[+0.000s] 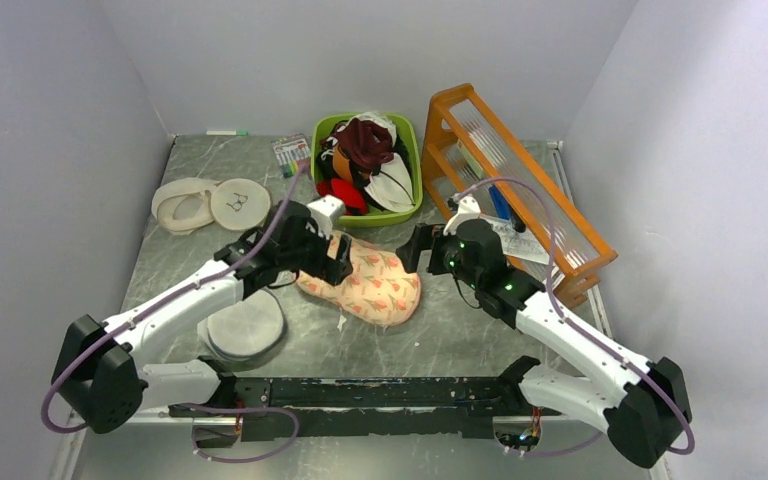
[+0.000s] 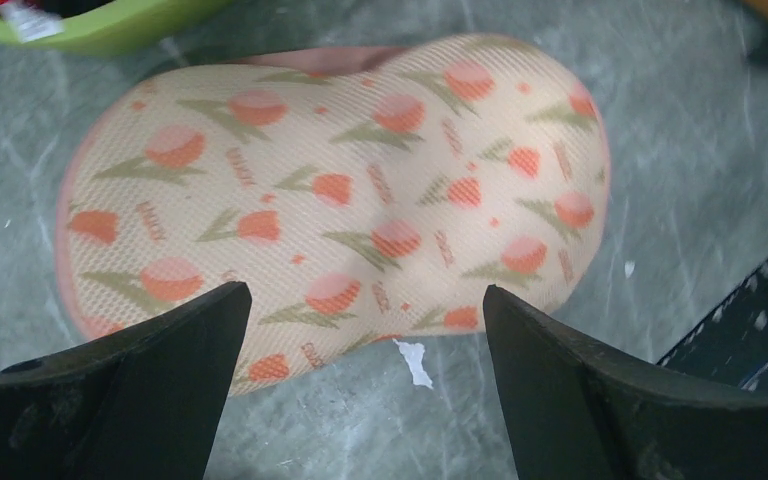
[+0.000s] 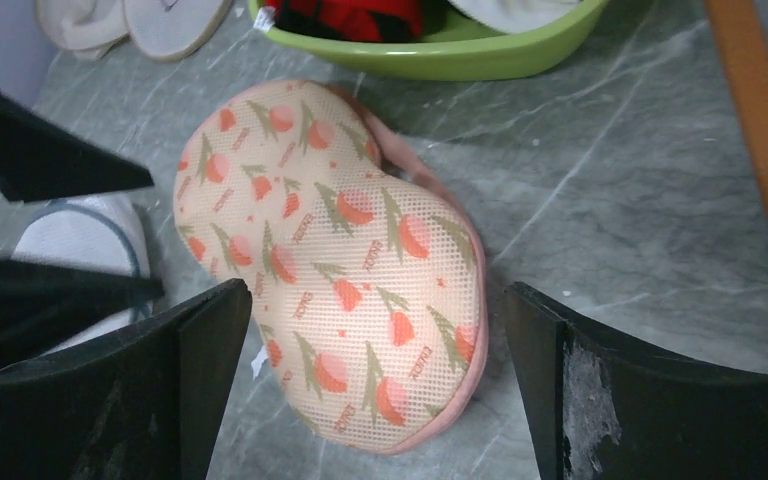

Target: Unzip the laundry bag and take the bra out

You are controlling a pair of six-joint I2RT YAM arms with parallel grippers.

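The laundry bag lies closed on the table's middle, cream-peach with red flowers and a pink zip edge. It fills the left wrist view and shows in the right wrist view. My left gripper hangs open over the bag's left end. My right gripper hangs open just right of the bag, above its right end. Neither touches the bag. The bra is hidden; no white cups show.
A green basin of maroon, red and white garments stands behind the bag. An orange rack is at the right. White pads lie at the back left, a round mesh disc at the front left, pens at the back.
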